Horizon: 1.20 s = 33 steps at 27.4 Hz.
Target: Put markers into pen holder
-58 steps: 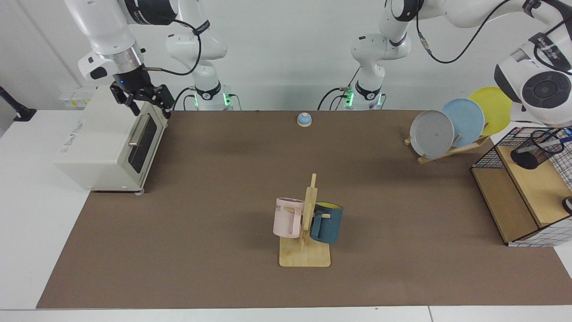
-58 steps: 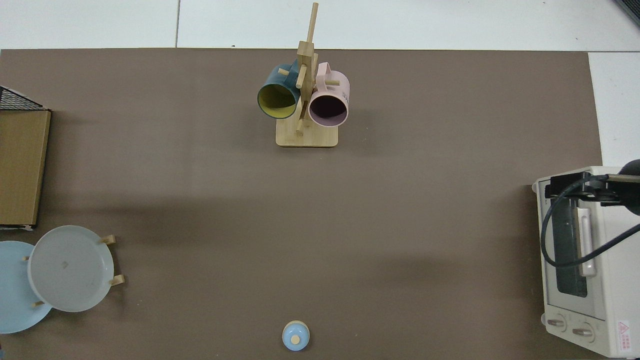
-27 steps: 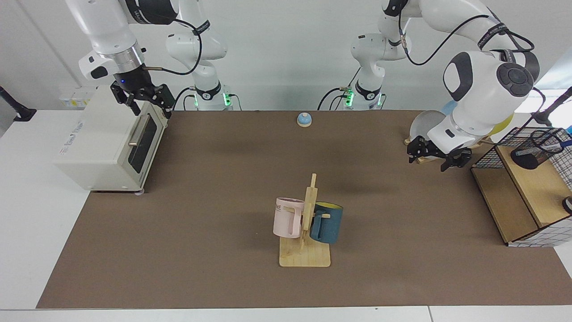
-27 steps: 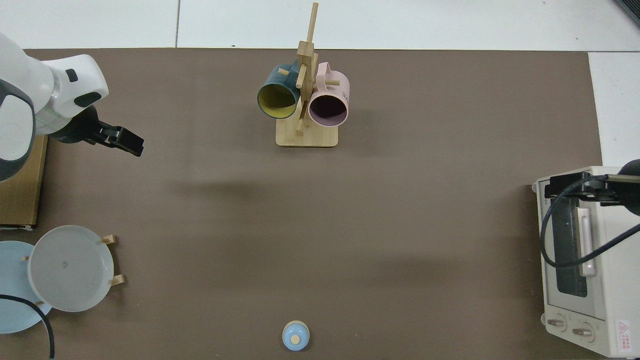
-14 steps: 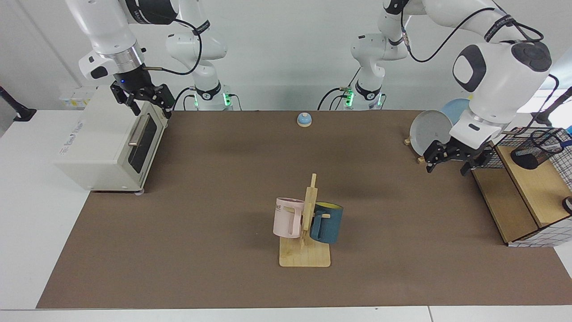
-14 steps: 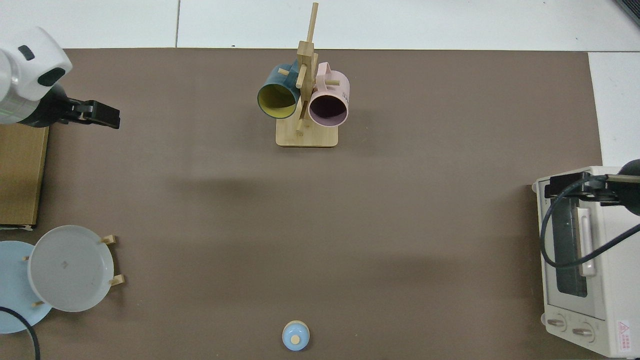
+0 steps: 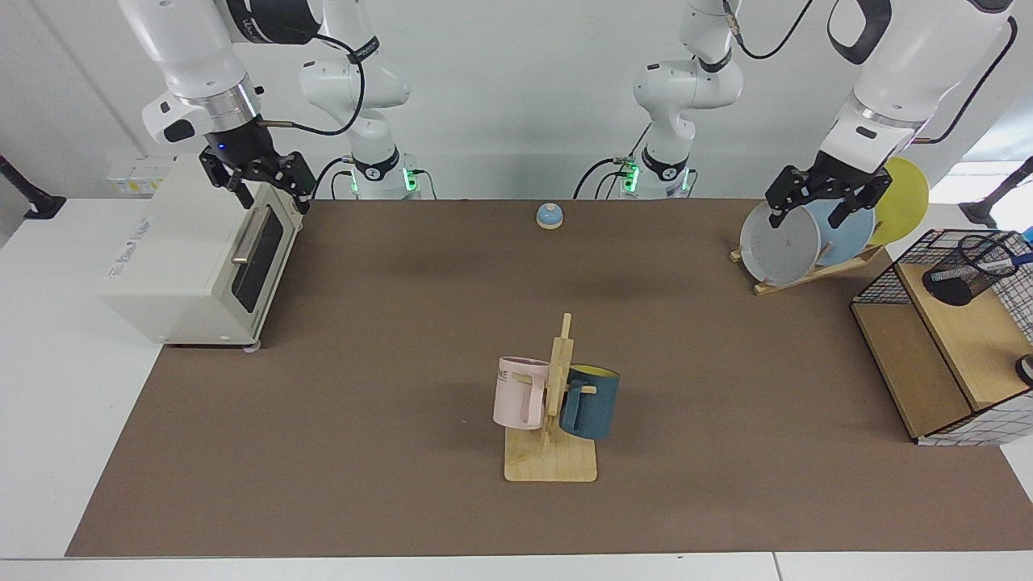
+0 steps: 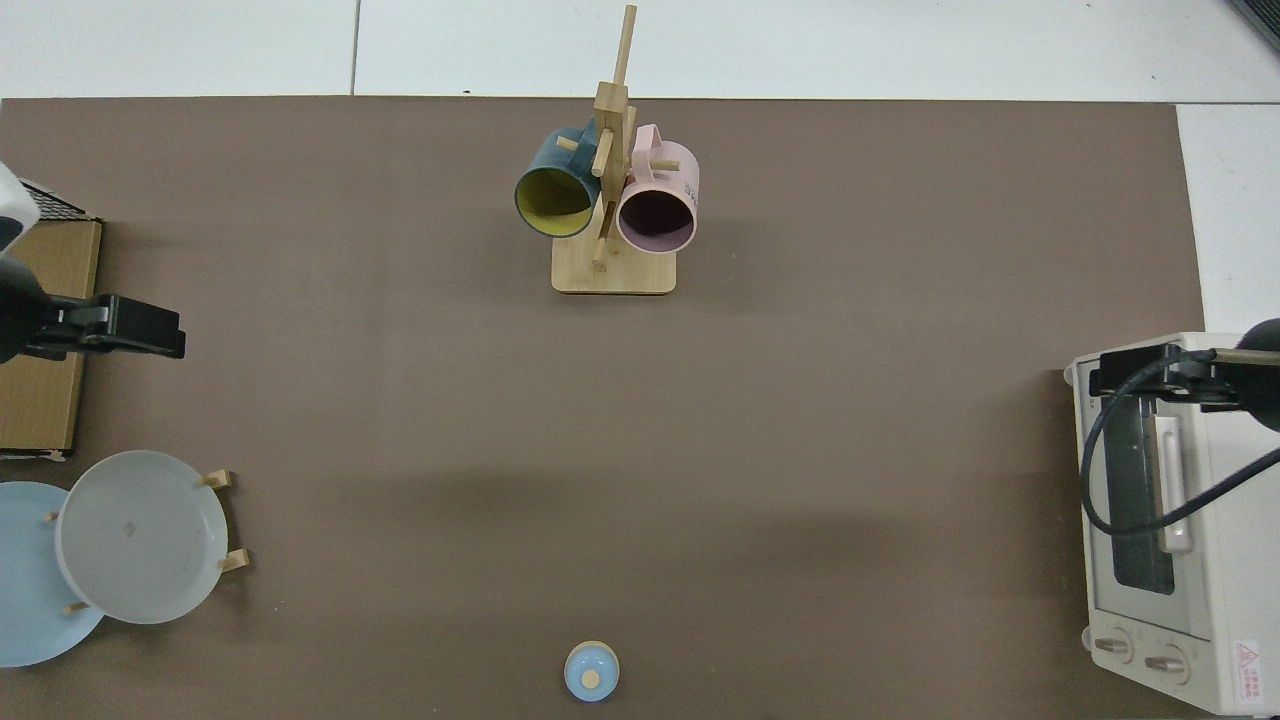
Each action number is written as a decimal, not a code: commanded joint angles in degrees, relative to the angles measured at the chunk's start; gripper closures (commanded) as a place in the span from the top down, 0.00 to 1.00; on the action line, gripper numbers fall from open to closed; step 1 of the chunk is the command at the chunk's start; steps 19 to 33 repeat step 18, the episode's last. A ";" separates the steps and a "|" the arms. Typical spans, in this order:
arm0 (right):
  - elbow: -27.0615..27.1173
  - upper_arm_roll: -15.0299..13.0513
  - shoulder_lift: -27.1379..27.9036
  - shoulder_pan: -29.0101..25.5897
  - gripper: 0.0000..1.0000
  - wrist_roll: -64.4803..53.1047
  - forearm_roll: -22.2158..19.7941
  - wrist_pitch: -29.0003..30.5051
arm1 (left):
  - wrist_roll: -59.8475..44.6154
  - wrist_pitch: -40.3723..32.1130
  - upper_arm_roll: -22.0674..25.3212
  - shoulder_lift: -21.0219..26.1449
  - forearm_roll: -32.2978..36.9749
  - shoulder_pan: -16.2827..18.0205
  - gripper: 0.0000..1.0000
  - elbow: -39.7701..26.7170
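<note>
The pen holder (image 7: 963, 272), a small black mesh cup, stands on the wooden shelf of a wire basket (image 7: 888, 282) at the far right of the facing view. A marker (image 7: 1010, 259) with a white barrel and blue end sticks out of its rim. My left gripper (image 7: 807, 216) hangs open and empty in front of the plate rack, well apart from the holder; it also shows at the edge of the top view as the left gripper (image 8: 150, 340). My right gripper (image 7: 273, 198) waits open above the toaster oven. The holder is out of the top view.
A white toaster oven (image 7: 194, 258) sits at one end of the brown mat. A wooden mug tree (image 7: 553, 403) holds a pink and a blue mug. Grey, blue and yellow plates stand in a rack (image 7: 815, 270). A small blue bell (image 7: 549, 215) sits near the arm bases.
The left arm left the basket, dipped low over the mat, then rose and drew back to the plate rack. The right arm has not moved.
</note>
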 commanded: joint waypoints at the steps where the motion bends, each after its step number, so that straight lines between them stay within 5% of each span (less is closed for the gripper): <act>1: -0.53 0.49 -0.88 -0.74 1.00 -0.73 0.33 -0.43 | -0.95 3.17 -0.28 -2.62 0.66 -0.52 1.00 -5.23; 33: -0.53 0.49 -0.88 -0.83 1.00 -0.82 0.41 -0.43 | -0.69 4.22 -0.28 -2.09 0.58 -0.96 1.00 -5.93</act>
